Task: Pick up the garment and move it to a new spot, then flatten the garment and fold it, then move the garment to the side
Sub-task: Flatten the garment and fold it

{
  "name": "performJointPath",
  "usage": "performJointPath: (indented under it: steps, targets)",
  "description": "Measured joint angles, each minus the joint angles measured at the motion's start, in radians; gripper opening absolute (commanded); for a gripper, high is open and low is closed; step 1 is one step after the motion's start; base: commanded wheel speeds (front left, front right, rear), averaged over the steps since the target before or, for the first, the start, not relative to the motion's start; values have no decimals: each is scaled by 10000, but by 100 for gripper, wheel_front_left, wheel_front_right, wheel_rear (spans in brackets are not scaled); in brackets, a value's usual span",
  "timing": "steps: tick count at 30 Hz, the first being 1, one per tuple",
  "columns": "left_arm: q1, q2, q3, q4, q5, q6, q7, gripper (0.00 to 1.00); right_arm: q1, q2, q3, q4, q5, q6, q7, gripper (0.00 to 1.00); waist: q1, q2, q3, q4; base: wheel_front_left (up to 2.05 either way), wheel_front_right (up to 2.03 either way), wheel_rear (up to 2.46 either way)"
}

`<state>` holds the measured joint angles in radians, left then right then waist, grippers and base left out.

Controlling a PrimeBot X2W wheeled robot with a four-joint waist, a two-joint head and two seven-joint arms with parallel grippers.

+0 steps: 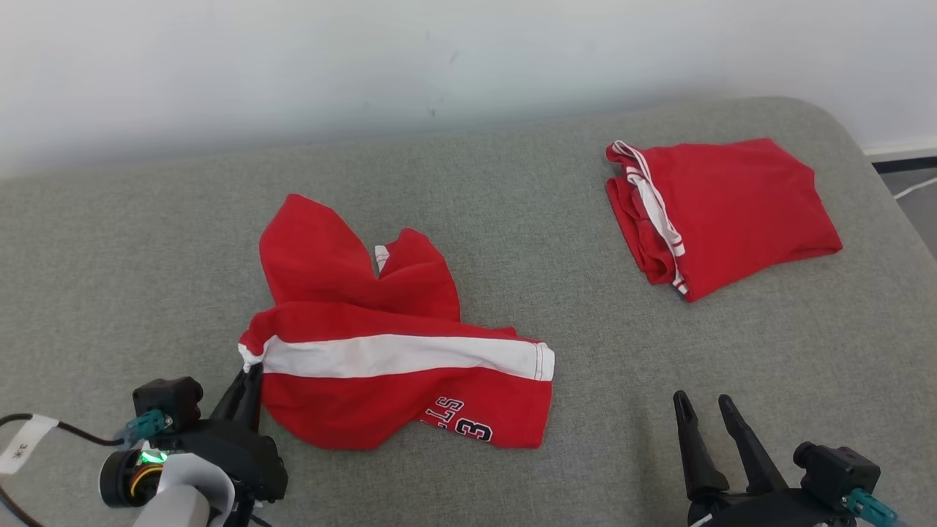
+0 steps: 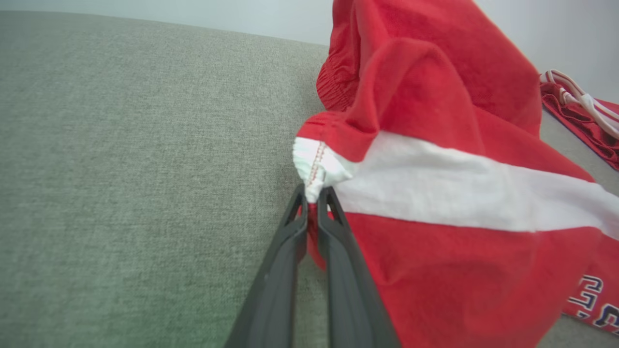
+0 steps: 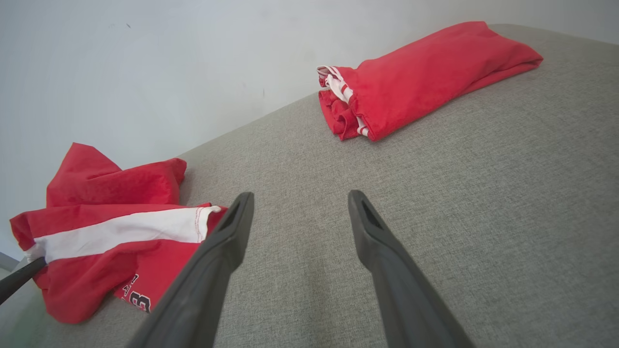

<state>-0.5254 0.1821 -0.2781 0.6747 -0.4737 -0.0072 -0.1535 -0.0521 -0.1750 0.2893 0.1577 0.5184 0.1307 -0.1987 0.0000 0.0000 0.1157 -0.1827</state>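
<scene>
Garment (image 1: 395, 410), crumpled red cloth, white-striped, pinched by left end effector (image 1: 249, 375); right end effector (image 1: 703, 401) released.

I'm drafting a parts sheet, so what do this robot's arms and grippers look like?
Both the left gripper and right gripper have two long, dark, tapering fingers, slotted near each tip, on black bodies. Each wrist carries a teal connector. The left forearm is pale, with a green light and a black cable bearing a white tag.
</scene>
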Motion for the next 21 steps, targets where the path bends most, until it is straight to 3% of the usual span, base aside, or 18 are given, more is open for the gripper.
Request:
performJointPath:
  steps: [7, 21]
  targets:
    - [603, -88, -242, -650, 138, -2, -550, 0, 266, 40, -48, 8, -73, 0, 48, 100, 0, 0, -338, 248, 0, 0, 0]
    - [3770, -341, -794, -3958, 454, 535, -984, 0, 696, 75, -79, -176, -161, 0, 295, 100, -1, 0, -910, 1137, 0, 0, 0]
